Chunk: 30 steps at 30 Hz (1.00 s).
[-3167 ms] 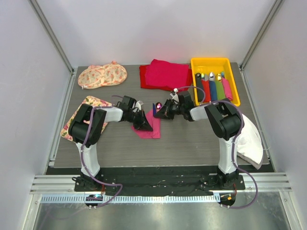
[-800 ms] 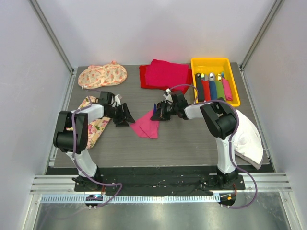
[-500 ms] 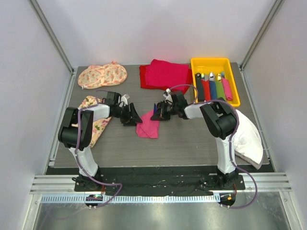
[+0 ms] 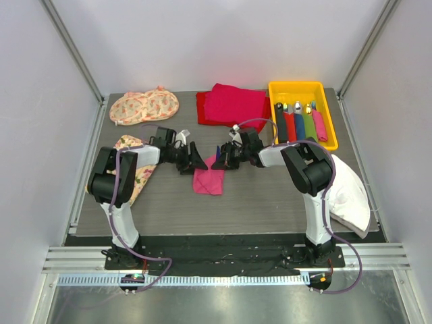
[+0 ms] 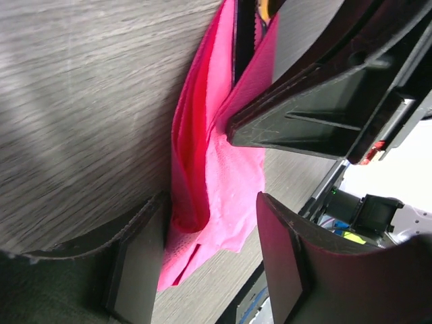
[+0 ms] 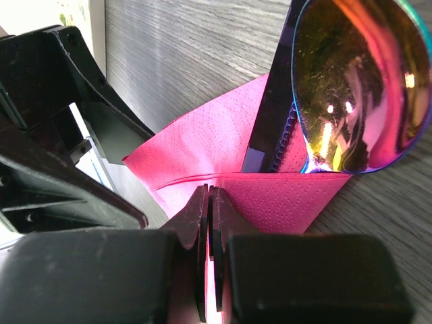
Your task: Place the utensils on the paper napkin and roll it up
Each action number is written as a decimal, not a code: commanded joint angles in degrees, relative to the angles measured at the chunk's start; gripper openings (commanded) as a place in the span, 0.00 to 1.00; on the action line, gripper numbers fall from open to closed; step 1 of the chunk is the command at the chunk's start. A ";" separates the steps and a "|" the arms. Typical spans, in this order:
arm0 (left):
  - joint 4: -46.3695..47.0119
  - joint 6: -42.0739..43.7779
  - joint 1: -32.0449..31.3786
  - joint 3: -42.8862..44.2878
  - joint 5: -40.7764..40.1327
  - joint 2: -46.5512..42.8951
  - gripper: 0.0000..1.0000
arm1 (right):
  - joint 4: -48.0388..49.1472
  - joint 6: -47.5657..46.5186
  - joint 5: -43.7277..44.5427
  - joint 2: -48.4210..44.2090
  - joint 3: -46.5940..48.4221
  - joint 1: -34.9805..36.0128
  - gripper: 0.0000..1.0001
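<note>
Swung inward since earlier, the left end effector straddles the thin bright-pink paper napkin on the grey worktop, jaws apart, while the right end effector pinches its folded edge over the blue-handled, iridescent-headed spoon (apparently tucked inside), likely readying the roll.

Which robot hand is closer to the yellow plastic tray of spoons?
Right. The right gripper is left of the yellow plastic tray, nearer the robot; the left gripper is even farther left.

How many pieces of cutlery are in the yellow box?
5, side by side in the yellow box: in rolled black, red, blue, green, pink napkins, left to right. Others may hide beneath.
</note>
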 commanded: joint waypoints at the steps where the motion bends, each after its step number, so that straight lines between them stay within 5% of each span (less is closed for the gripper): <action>1: 0.43 5.52 -0.26 -0.56 -7.83 2.74 0.63 | -5.08 -3.39 5.02 2.59 -0.28 -0.06 0.01; 19: -13.36 17.92 3.95 2.00 0.08 3.80 0.57 | -4.73 -3.38 5.19 2.41 -0.54 -0.15 0.01; 30: -11.70 13.35 6.24 -1.52 3.25 1.42 0.54 | -4.37 -3.21 5.46 2.24 -0.89 -0.24 0.01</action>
